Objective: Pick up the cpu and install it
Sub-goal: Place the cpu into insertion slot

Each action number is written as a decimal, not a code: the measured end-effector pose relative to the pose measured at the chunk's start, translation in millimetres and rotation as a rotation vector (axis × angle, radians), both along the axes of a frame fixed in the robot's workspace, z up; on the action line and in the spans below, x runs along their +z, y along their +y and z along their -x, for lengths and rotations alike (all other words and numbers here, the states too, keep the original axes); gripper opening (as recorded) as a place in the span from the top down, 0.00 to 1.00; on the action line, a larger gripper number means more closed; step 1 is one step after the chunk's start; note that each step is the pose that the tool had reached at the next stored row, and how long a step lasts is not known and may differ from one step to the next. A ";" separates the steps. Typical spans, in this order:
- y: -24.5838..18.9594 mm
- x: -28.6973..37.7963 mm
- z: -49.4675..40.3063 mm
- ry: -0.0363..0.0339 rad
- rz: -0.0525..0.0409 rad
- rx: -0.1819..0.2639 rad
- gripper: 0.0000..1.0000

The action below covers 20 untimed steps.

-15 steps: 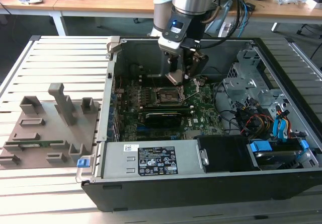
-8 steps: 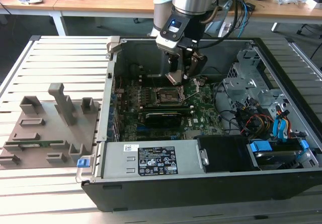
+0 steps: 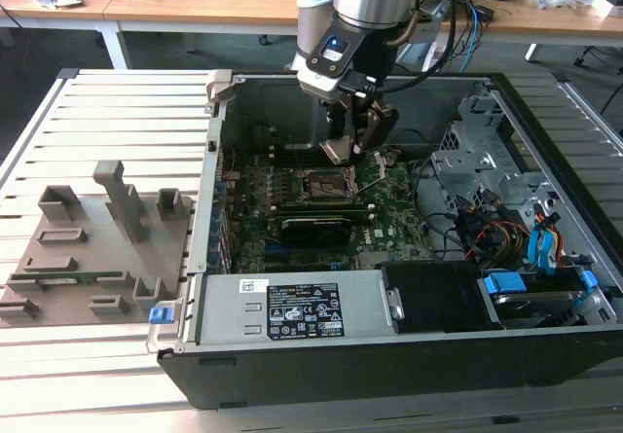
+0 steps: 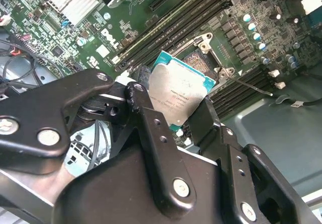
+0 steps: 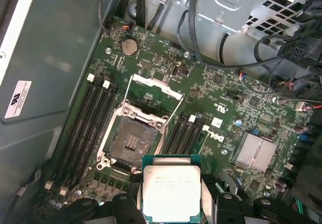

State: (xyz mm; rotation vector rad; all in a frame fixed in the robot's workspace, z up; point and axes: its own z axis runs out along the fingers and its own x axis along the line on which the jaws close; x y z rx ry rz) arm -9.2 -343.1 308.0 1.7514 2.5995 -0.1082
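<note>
Pincer: pinching the cpu by its edges. Socket: open, below, just ahead. Step: carrying to socket. Seating likely calls for square alignment.

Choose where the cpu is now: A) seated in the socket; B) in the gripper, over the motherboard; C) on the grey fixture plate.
B: the gripper clamps the cpu by its edges, and the socket stands open and empty.

Even bright light, soft shadows — pale sheen on cpu
</note>
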 end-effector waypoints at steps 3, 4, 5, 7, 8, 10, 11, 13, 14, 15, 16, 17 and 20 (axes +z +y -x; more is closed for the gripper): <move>0.0 0.0 0.0 0.0000 0.0025 -0.017 0.45; 0.0 0.0 0.0 0.0000 0.0036 -0.026 0.45; 0.0 0.0 0.0 0.0000 0.0047 -0.033 0.45; 0.0 0.0 0.0 0.0000 0.0064 -0.049 0.45; 0.0 0.0 0.0 0.0000 0.0072 -0.054 0.45; 0.0 0.0 0.0 0.0000 0.0103 -0.078 0.45; 0.0 -0.1 0.0 0.0000 0.0111 -0.085 0.45; 0.0 -0.1 0.0 0.0000 0.0126 -0.097 0.45; 0.0 -0.1 0.0 0.0000 0.0134 -0.103 0.45; 0.0 -0.1 0.0 0.0000 0.0144 -0.111 0.45; 0.0 -0.1 0.0 0.0000 0.0151 -0.119 0.45; 0.0 -0.1 0.0 0.0000 0.0158 -0.126 0.45; 0.0 -0.1 0.0 0.0001 0.0174 -0.140 0.45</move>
